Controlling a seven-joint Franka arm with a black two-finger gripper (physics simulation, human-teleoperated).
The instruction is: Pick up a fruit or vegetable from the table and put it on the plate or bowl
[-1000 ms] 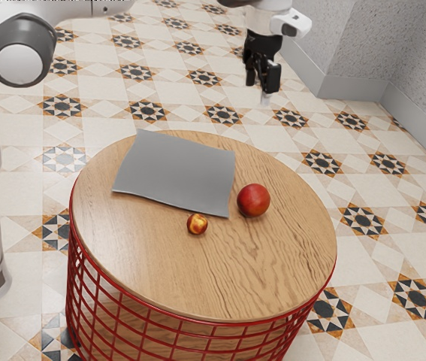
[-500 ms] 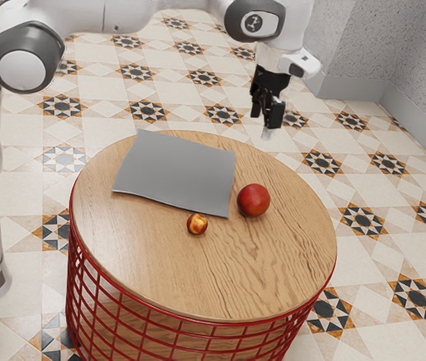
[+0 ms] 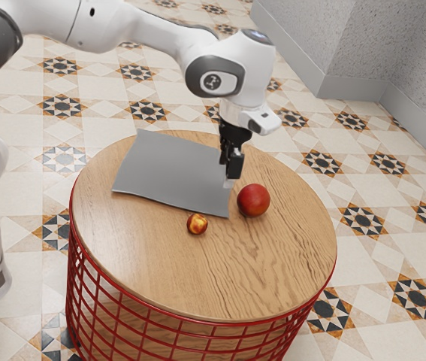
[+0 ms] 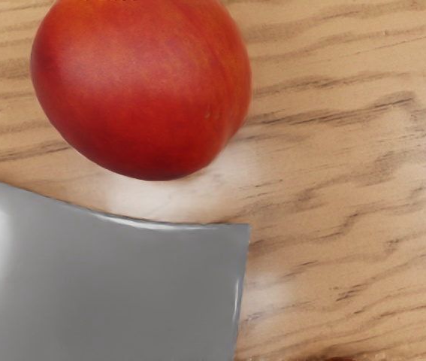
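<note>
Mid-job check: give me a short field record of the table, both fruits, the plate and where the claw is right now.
table: round wooden table with red wire base
plate: flat grey square plate, on the table's far part, nothing on it
large fruit: round red fruit, on the wood just past the plate's corner, apart from it
small fruit: small yellow-red fruit, on the wood beside the plate's near edge
claw: black claw, above the plate's corner next to the round red fruit, carrying nothing
status: no fruit picked up yet
</note>
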